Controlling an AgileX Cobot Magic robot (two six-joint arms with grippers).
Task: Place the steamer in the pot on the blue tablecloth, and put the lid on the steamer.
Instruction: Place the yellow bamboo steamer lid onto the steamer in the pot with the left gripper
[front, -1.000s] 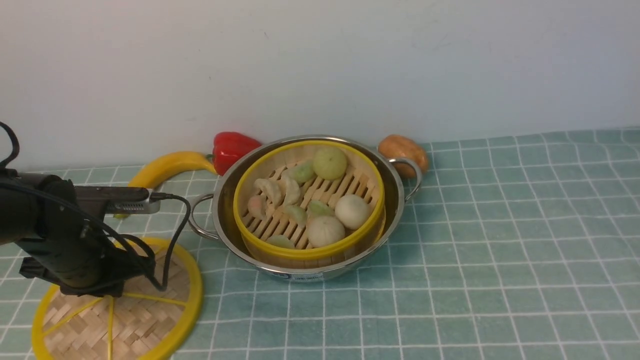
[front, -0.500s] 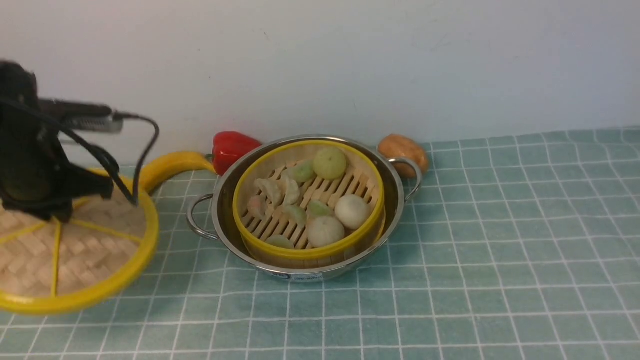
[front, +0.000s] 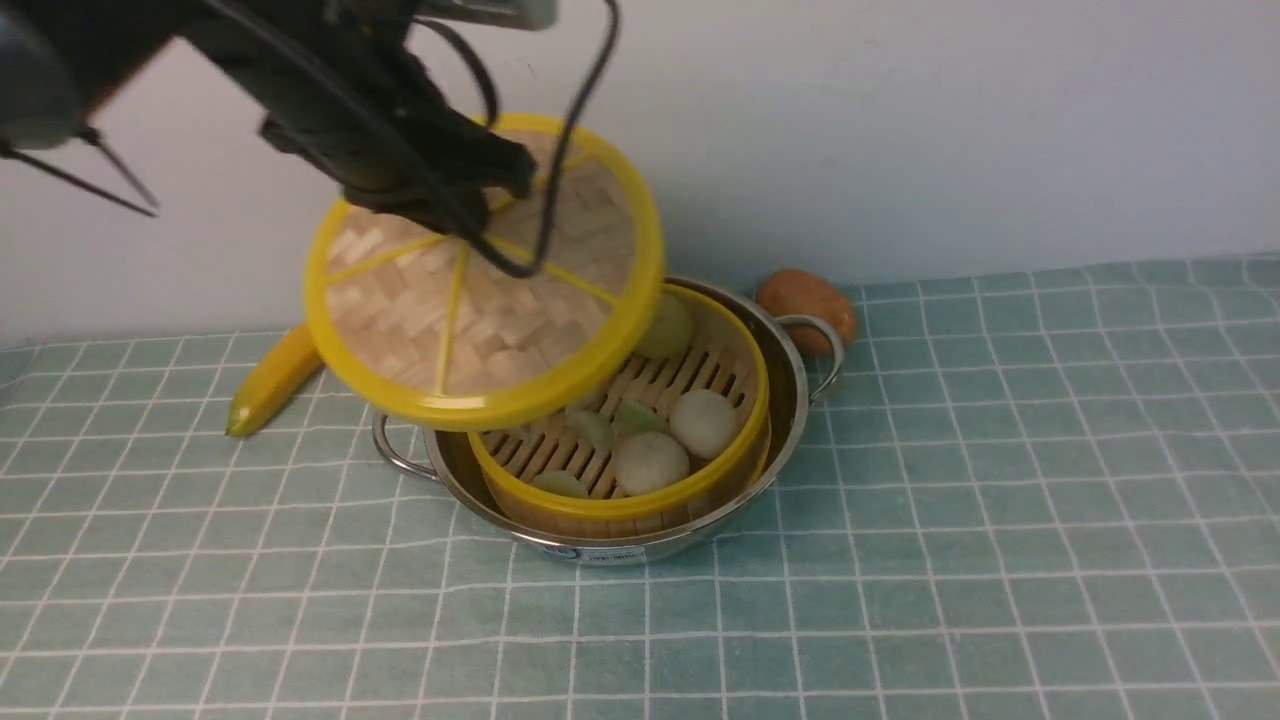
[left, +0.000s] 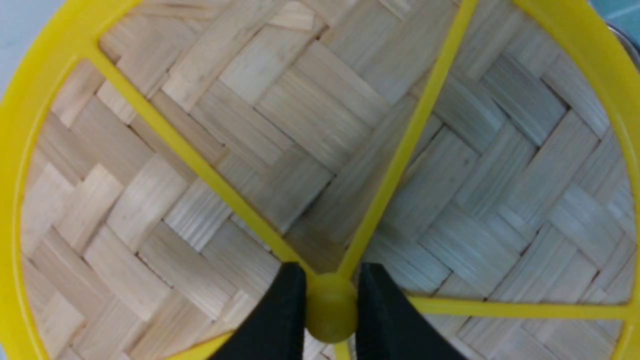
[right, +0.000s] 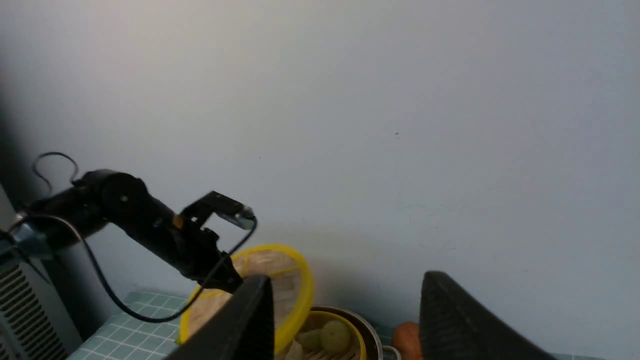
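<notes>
The steamer (front: 620, 505), with buns and dumplings on its slatted floor, sits inside the steel pot (front: 790, 390) on the blue tablecloth (front: 1000, 500). My left gripper (front: 470, 225) is shut on the centre knob (left: 330, 312) of the woven lid (front: 480, 310). The lid hangs tilted in the air over the steamer's left side and hides that part. In the left wrist view the lid (left: 310, 125) fills the frame, with the left gripper (left: 330, 280) pinching the knob. My right gripper (right: 345, 290) is open and empty, raised high and facing the wall, well back from the pot (right: 372, 337).
A yellow banana (front: 270, 385) lies on the cloth left of the pot. A brown bread roll (front: 805, 300) sits behind the pot's right handle (front: 825, 350). The white wall runs close behind the pot.
My left arm has lifted the lid off the cloth at the front left and carried it up and to the right, so it is now tilted over the steamer.
</notes>
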